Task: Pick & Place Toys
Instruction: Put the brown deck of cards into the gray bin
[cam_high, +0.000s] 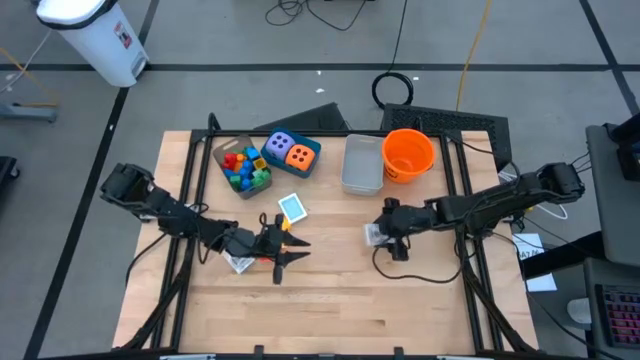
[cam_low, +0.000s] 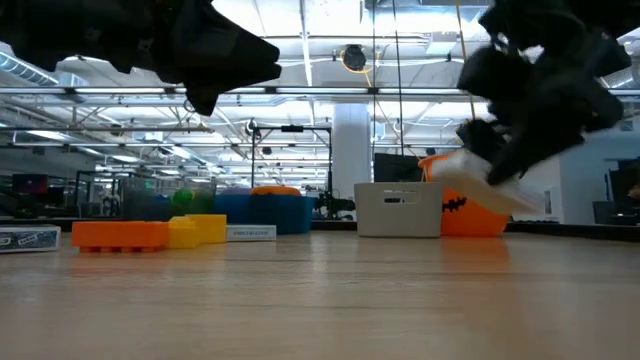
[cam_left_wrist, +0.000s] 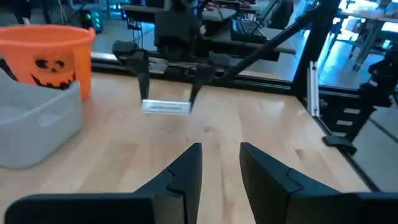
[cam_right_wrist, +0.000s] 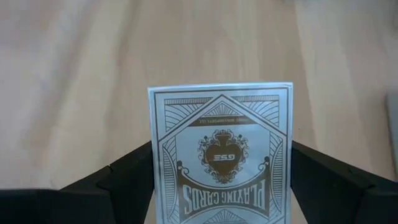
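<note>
Gripping flat glossy card pack (cam_right_wrist: 221, 155)

Card box (cam_right_wrist: 221, 155) bottom cut off by pic edge; right end effector (cam_low: 505, 150) blurred in low view.

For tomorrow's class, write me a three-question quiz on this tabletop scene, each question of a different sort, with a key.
1. True or false: the right end effector holds a pack of playing cards above the table.
2. Multiple choice: the grey bin sits directly beside which item? A) the orange bucket B) the purple die C) the clear tub of bricks
3. Fill in: the orange bucket shows a ____ face in the left wrist view.

Key: 1 true; 2 A; 3 pumpkin
</note>
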